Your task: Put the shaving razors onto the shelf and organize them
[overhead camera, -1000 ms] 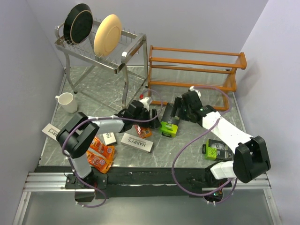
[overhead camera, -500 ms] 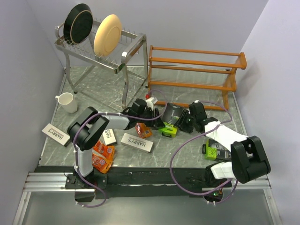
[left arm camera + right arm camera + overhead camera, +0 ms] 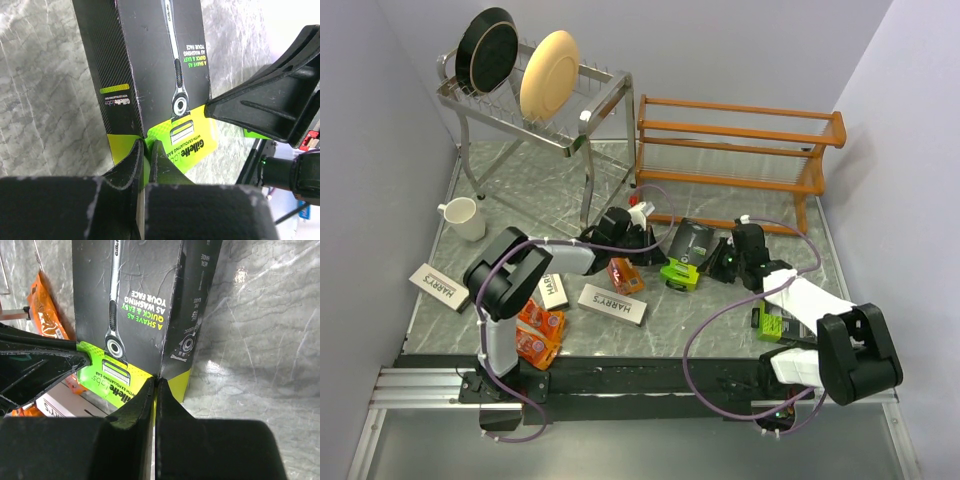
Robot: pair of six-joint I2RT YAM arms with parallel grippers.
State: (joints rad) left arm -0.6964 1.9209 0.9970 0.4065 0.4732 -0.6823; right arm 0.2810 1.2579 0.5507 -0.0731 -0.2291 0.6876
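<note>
A black-and-lime-green razor pack sits mid-table between my two grippers. My left gripper is shut, its tips pressed against the pack's lime bottom corner edge. From the other side my right gripper is also shut, tips touching the opposite corner of the same pack. A second black-and-lime pack lies under the right arm. White HARRY'S boxes and orange packs lie to the left. The orange-brown shelf stands at the back right with nothing on its rails.
A silver metal rack holding two plates stands at the back left. A white mug sits by the left wall. Purple cables loop over the table around both arms.
Both grippers have gone from open to shut. The right gripper has drawn back toward the near right, down to the pack's lime end; the left has edged up to the pack's other side.
</note>
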